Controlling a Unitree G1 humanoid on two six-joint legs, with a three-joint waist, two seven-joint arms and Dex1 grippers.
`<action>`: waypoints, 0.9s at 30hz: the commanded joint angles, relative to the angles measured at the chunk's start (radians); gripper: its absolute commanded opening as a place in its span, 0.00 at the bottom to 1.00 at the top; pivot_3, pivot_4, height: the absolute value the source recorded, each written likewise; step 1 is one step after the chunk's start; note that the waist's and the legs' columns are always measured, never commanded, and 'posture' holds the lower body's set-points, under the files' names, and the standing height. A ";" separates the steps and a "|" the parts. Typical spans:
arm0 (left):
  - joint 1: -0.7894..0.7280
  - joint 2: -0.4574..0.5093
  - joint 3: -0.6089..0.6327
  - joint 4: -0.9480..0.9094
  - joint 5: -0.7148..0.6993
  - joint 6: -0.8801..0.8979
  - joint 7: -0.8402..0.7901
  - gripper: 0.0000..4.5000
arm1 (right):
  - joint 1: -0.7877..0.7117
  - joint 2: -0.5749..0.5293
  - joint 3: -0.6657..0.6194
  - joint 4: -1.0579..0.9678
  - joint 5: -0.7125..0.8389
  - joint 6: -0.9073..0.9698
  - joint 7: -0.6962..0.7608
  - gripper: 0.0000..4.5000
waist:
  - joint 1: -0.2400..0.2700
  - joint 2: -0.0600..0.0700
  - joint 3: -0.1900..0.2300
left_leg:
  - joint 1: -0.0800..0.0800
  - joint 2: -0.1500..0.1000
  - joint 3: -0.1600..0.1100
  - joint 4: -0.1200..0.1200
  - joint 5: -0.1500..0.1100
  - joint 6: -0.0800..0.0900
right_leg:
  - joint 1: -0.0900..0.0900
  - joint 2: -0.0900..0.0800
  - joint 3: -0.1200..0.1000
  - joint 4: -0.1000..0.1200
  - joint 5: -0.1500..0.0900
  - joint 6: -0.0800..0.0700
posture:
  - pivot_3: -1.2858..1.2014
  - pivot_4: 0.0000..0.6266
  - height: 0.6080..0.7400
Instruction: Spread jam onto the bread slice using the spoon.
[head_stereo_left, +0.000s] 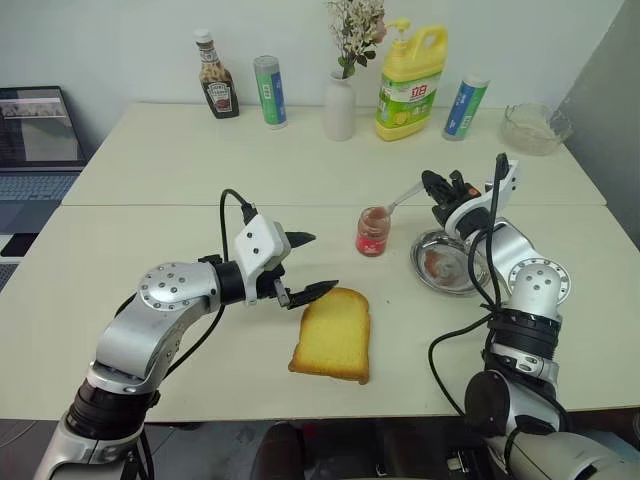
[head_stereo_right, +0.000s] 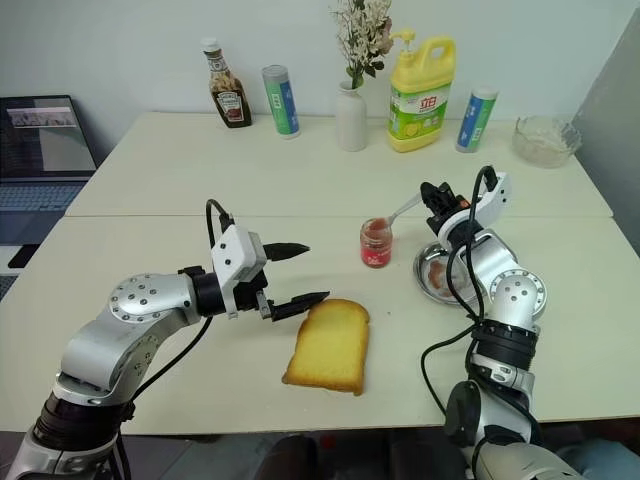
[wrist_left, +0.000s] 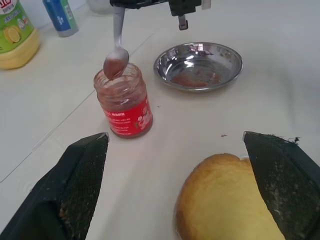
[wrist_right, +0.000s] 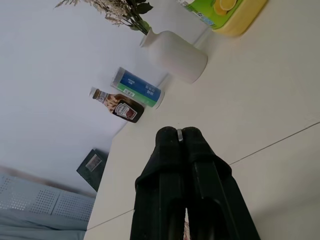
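Reading "Heinz": ketchup bottle (head_stereo_right: 229, 92) label

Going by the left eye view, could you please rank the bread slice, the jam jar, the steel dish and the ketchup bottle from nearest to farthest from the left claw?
From the left claw:
1. Bread slice, just beside the lower finger, toward the robot.
2. Jam jar, mid-table, to the claw's right.
3. Steel dish, further right, past the jar.
4. Ketchup bottle, at the table's far edge by the wall.
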 joint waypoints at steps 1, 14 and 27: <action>-0.018 -0.001 0.032 -0.018 -0.021 0.004 -0.001 1.00 | 0.000 -0.017 0.000 -0.056 0.041 0.000 -0.002 0.01 | 0.000 0.000 0.000 | 0.000 0.000 0.000 0.000 0.000 0.000 | 0.000 0.000 0.000 0.000 0.000 0.000 | 0.52 0.24 1.00; 0.054 0.071 0.100 -0.035 -0.060 -0.023 -0.095 1.00 | -0.008 -0.031 -0.005 -0.095 0.162 0.021 0.017 0.01 | -0.004 0.000 0.000 | 0.000 0.000 0.000 -0.001 0.000 0.000 | 0.000 0.000 0.000 0.000 0.000 0.000 | 0.52 0.24 1.00; 0.425 0.219 0.297 -0.099 -0.076 -0.214 -0.328 1.00 | 0.128 -0.090 0.247 -0.353 0.516 0.241 -0.034 0.01 | -0.022 0.001 0.000 | 0.000 0.002 0.000 -0.004 0.000 0.000 | -0.001 0.000 0.000 -0.004 -0.001 -0.001 | 0.52 0.24 1.00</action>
